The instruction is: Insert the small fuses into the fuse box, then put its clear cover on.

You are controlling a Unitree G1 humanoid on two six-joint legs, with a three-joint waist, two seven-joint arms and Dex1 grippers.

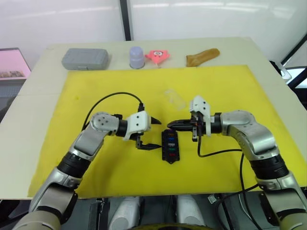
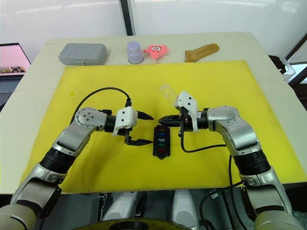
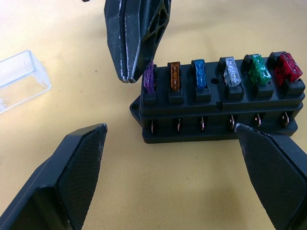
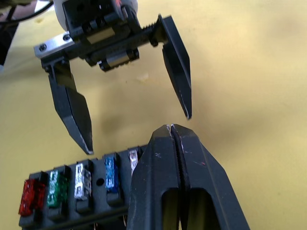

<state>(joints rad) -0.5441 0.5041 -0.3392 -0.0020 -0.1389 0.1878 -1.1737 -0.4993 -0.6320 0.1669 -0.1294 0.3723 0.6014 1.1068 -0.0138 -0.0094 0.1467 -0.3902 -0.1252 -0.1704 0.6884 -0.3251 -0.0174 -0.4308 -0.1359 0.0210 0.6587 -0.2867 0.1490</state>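
head: fuse box (image 1: 171, 146) mid yellow mat (image 1: 96, 86), clear cover (image 1: 174, 98) lying apart behind it | L wrist: my left fingers (image 3: 175, 177) spread, straddling box; six small fuses (image 3: 199, 79) seated | R wrist: my right fingers (image 4: 173, 132) pressed together at purple-fuse end

Six fuses (image 3: 225, 72) upright in fuse box (image 3: 220, 112)

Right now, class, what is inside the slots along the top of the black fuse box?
The fuse box holds six fuses in a row: purple, brown, blue, clear, green, red. Their metal legs are hidden inside the slots. The clear cover lies apart on the mat, not on the box.
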